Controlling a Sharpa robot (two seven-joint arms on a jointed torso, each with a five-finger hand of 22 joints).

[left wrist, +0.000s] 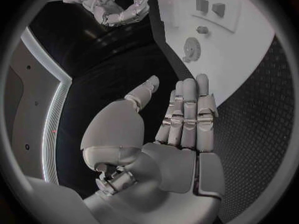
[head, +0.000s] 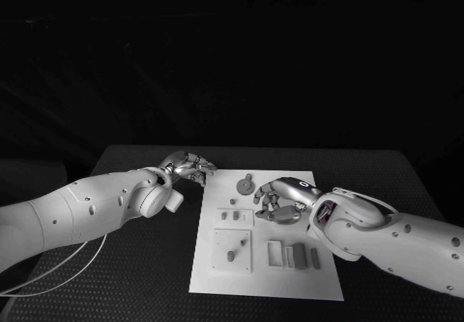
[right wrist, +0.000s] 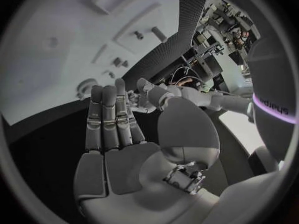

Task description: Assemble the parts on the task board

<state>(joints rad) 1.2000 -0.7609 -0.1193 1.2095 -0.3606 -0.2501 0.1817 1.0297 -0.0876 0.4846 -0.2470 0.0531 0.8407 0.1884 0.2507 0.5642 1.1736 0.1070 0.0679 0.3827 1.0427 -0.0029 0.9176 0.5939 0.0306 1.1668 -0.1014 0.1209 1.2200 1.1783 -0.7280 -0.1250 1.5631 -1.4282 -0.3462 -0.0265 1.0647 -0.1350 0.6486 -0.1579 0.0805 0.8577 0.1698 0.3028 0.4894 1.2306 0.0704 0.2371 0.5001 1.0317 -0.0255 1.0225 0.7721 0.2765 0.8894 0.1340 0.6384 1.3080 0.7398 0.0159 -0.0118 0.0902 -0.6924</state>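
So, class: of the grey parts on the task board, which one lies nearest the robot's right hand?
The round gear-like part at the far end of the task board, just beside the right hand. The other parts stand or lie nearer the robot.

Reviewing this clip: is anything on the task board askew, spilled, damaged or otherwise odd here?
Nothing stands out. The white rectangular task board lies flat on the black table, its small grey parts resting on it. The silver left hand and silver right hand are open, holding nothing.

Two smooth white arms dotted with small dark screw holes end in silver segmented hands, left hand (head: pixel 188 165) and right hand (head: pixel 277 200), with what seems a thin cable looping under the left arm.
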